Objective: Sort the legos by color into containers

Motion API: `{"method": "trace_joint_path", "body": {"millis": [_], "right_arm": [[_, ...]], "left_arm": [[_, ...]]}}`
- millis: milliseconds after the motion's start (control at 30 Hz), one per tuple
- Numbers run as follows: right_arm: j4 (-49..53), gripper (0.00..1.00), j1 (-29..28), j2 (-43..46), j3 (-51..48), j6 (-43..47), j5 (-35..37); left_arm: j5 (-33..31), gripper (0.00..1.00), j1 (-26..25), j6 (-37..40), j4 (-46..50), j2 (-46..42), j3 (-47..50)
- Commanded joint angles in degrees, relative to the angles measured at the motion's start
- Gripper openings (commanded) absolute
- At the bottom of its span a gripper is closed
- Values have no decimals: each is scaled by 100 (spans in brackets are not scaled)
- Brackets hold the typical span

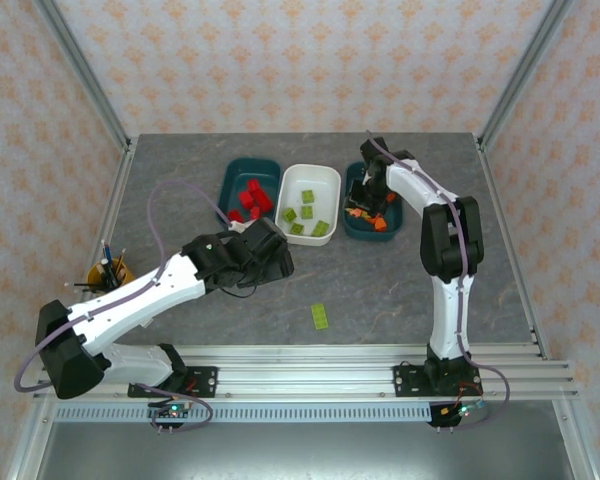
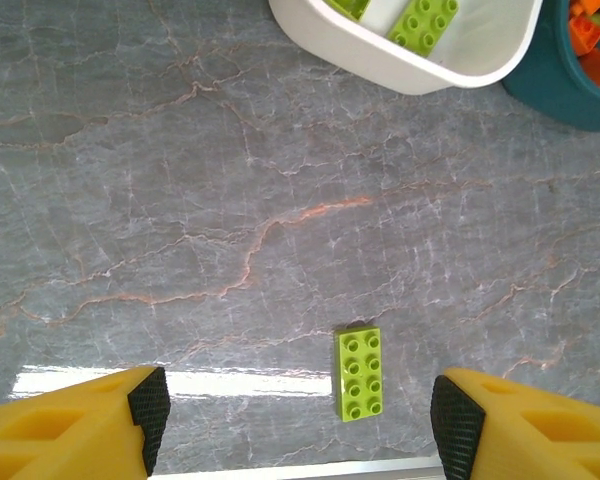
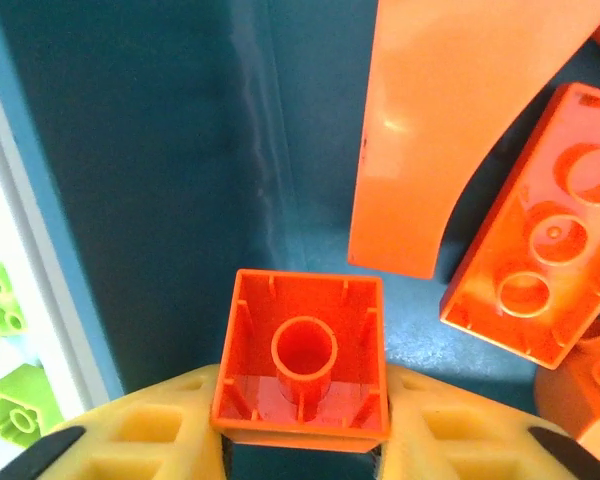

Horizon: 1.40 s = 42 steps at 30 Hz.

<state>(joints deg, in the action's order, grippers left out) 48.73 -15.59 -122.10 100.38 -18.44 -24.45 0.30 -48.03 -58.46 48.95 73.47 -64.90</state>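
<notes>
My right gripper (image 3: 300, 440) hangs low inside the right teal container (image 3: 150, 180), shut on an orange lego (image 3: 302, 350) whose hollow underside faces the camera. More orange legos (image 3: 540, 260) lie beside it. From above, that gripper (image 1: 365, 200) is over the right teal container (image 1: 350, 232). The white container (image 1: 320, 172) holds green legos (image 1: 308, 213); the left teal container (image 1: 230, 175) holds red legos (image 1: 252, 198). One green lego (image 2: 360, 373) lies flat on the table (image 1: 321, 317). My left gripper (image 2: 300, 420) is open above the table, with that lego below and between its fingertips, nearer the right one.
A yellow cup of pens (image 1: 108, 272) stands at the left edge beside the left arm. An aluminium rail (image 1: 360, 365) runs along the near table edge, just in front of the loose green lego. In the left wrist view the white container (image 2: 420, 75) is at the top.
</notes>
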Motion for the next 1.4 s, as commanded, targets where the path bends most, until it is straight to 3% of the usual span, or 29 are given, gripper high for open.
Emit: {"method": "trace_joint_path", "body": {"millis": [0,133,267,400,533,700,867,1000,1133,1367], "right_arm": [[268,48,13,5,167,64,124],[373,55,19,303,122,55,374],[433,57,-16,912,-84,37,621],[484,57,-308,1852,-587,61,1204],[263,56,-926,3059,-1746,-123,1748],[-116,56,-1523,4885,-3603,-756,1703],[-61,56,-1746,6792,-5102,-1359,1217],[505,56,-1745,7891,-5503,-1630,1154],[851,56,-1745,8369,-5632,-1748,1130],[833,55,-1745,8406,-5525,-1818,1178]], "left_arm": [[198,73,-64,111,-53,207,-131],[463,73,-90,205,-70,502,-189],[790,74,-146,68,-125,830,-245],[987,74,-264,-254,399,1472,-583],[1081,74,-575,-406,720,2148,-1004],[1221,74,-957,-634,568,2856,-1273],[1385,71,-1171,-790,303,3389,-1376],[1341,68,-1254,-746,307,3826,-1633],[1266,65,-1285,-768,279,4089,-1735],[1074,56,-1285,-804,234,4251,-1645]]}}
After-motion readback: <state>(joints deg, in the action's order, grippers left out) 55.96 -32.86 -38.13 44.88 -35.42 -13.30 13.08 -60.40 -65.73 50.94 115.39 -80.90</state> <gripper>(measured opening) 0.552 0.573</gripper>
